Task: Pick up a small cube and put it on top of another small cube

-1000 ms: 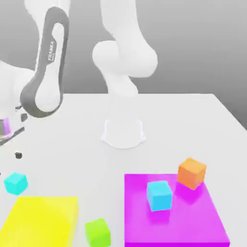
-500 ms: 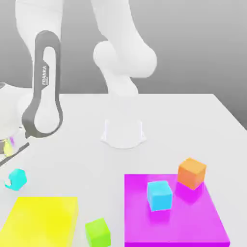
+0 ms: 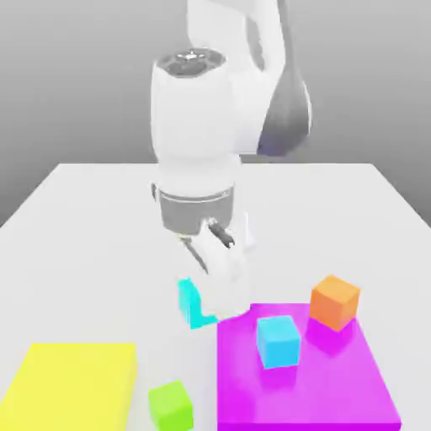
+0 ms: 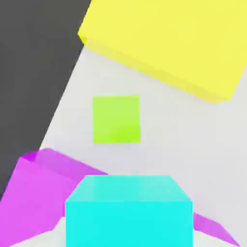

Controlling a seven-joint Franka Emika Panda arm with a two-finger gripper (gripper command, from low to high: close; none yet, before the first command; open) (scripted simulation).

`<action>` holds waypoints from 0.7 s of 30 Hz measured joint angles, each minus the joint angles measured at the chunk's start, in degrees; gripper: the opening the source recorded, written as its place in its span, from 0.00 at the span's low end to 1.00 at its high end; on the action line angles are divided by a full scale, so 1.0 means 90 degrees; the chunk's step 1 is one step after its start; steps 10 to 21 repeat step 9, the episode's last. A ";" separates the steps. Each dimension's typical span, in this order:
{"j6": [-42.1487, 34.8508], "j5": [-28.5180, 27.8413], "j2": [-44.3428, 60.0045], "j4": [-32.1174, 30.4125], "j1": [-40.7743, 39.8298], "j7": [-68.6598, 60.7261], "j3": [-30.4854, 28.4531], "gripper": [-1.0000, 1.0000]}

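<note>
The small cube [image 3: 193, 305], plain turquoise, hangs in my gripper [image 3: 209, 296], which is shut on it. It sits just off the far left corner of the magenta platform [image 3: 320, 396] in the exterior view, partly hidden by the white hand. In the hand view the same small cube [image 4: 129, 211] looms close, over the white table and the magenta platform's edge [image 4: 34, 188]. A sky-blue cube [image 3: 278, 341] stands on the magenta platform, to the exterior view's right of the gripper.
An orange cube [image 3: 335, 301] rests on the magenta platform's far right corner. A green cube [image 3: 171, 404] [image 4: 116, 119] lies on the table between that platform and a flat yellow platform [image 3: 76, 383] [image 4: 164, 38]. The arm's white base stands behind the hand.
The gripper shut on the turquoise cube at the exterior view's left. The arm then swung with it to the centre, beside the magenta platform.
</note>
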 joint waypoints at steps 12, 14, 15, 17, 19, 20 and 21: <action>0.0938 -0.0403 0.0801 -0.0189 0.0188 0.0303 0.0241 1.00; 0.0938 -0.0403 0.0801 -0.0189 0.0188 0.0303 0.0241 1.00; 0.0938 -0.0403 0.0801 -0.0189 0.0188 0.0303 0.0241 1.00; 0.0938 -0.0403 0.0801 -0.0189 0.0188 0.0303 0.0241 1.00; 0.0938 -0.0403 0.0801 -0.0189 0.0188 0.0303 0.0241 1.00; 0.0938 -0.0403 0.0801 -0.0189 0.0188 0.0303 0.0241 1.00; 0.0938 -0.0403 0.0801 -0.0189 0.0188 0.0303 0.0241 1.00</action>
